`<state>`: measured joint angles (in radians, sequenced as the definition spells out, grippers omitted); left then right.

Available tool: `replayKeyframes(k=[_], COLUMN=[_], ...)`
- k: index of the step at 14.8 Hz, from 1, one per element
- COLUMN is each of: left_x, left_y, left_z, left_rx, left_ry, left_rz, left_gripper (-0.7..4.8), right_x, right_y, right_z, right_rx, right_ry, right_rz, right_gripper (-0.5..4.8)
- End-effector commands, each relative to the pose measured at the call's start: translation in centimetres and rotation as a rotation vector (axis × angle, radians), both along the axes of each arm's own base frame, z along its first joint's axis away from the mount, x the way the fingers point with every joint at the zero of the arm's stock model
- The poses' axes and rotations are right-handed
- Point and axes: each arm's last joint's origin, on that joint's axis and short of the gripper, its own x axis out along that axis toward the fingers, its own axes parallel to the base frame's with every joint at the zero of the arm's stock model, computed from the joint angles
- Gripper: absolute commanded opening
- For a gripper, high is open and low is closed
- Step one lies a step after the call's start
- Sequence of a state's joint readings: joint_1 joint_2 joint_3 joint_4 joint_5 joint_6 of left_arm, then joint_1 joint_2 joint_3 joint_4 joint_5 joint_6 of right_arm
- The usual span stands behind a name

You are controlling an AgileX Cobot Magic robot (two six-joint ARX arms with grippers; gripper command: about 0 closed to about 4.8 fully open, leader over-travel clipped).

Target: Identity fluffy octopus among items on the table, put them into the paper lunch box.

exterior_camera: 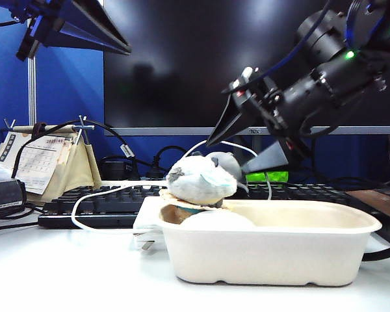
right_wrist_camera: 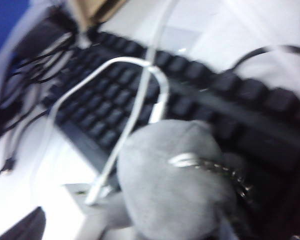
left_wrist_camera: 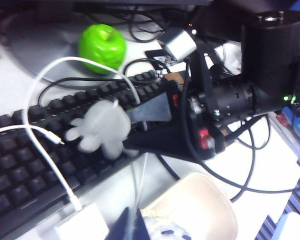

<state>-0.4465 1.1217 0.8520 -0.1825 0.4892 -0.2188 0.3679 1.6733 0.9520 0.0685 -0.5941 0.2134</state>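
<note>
A desk calendar (exterior_camera: pixel 36 162) at nine o'clock in the exterior view carries printed rows too small to read; the monitor's (exterior_camera: pixel 247 65) bezel logo at centre reads "AOC". No other lettering can be read anywhere.

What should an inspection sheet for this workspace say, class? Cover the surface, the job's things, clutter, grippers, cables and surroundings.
Surface: white table, crowded at the back.
Job's things: paper lunch box at the front; fluffy octopus over the keyboard, not in the box.
Clutter: white-grey plush on the box's left rim, green apple, calendar, white adapter.
Grippers: right gripper behind the box, jaws wide apart around the octopus; left gripper raised at the upper left, shut and empty.
Cables: white cable across the keyboard; black cables behind.
Surroundings: dark monitor, blue wall.
</note>
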Motion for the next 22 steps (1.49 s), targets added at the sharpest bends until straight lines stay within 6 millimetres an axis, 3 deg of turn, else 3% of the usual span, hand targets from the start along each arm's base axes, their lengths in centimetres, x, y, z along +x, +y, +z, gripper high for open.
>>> replayKeyframes(k=[1,4,8,10,14,17,20,22], left_x=[0.0,0.0,0.0,0.0,0.0,0.0,0.0,0.0], left_y=[0.0,0.0,0.0,0.0,0.0,0.0,0.0,0.0], left_z=[0.4,0.4,0.4,0.4,0.4,0.4,0.4,0.4], left_rx=[-0.01,-0.01,-0.01,-0.01,-0.01,-0.01,-0.01,-0.01], left_ry=[-0.017,-0.018,-0.019,-0.018,-0.018,-0.018,-0.018,-0.018], left_rz=[-0.004,-0.004,-0.004,-0.004,-0.004,-0.004,-0.004,-0.004], left_gripper=[-0.02,-0.02,-0.02,-0.02,-0.02,-0.02,-0.02,-0.02], right_x=[1.4,1.9,2.1,2.2,2.3,2.3,2.0,1.2], right_y=[0.7,1.2,1.9,2.0,2.0,2.0,2.0,1.6], right_z=[0.5,0.3,-1.6,-1.6,-1.4,-1.2,0.0,2.5], right_rx=[0.014,-0.012,-0.091,-0.083,-0.072,-0.065,-0.04,-0.018], right_ry=[0.005,-0.001,0.028,0.009,-0.012,-0.012,-0.037,-0.082], right_rz=[-0.039,-0.067,-0.121,-0.123,-0.123,-0.116,-0.101,-0.103], right_gripper=[4.79,4.79,4.79,4.37,3.03,3.03,3.03,3.03])
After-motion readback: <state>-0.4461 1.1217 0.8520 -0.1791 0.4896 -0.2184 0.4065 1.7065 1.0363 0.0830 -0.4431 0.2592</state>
